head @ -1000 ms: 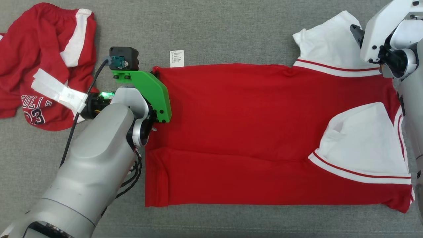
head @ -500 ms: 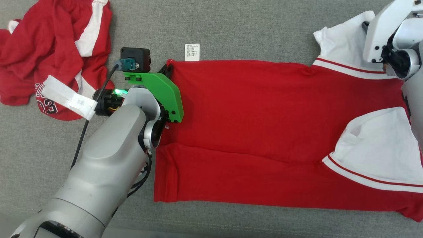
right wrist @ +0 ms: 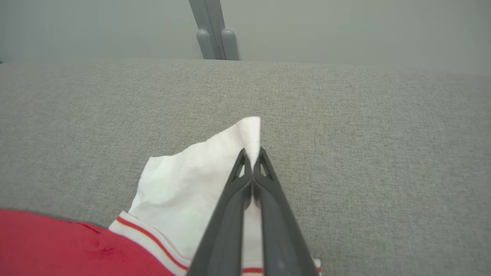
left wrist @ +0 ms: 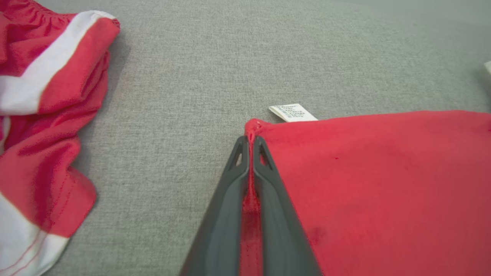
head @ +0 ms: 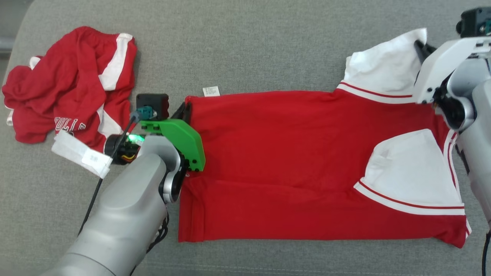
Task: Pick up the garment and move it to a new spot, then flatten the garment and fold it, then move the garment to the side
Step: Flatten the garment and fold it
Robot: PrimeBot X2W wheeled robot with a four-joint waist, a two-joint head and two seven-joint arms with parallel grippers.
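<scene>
Flat red shirt [head: 287, 165]: left claw [left wrist: 250, 142] clamped on its hem corner [left wrist: 254, 125]; right claw [right wrist: 252, 154] clamped on its white sleeve [right wrist: 191, 180] tip.

This looks like a robot test room, not a home. The work top is a big soft pad [head: 268, 46] covered in gray woven cloth, with a round corner and a line of stitches along its near edge. Behind it, in the right wrist view, is a plain pale wall [right wrist: 345, 27] with a gray post [right wrist: 213, 30] in front of it. The robot's arm [head: 122, 218] has a bright green plastic part [head: 182, 140], a small black box [head: 152, 104], a loose black cable [head: 94, 195] and a strip of white tape [head: 80, 155] stuck on it. These look added by hand. On the pad lie a red and white shirt [head: 287, 165], spread flat, and a red bundle [head: 69, 84] of clothing.
</scene>
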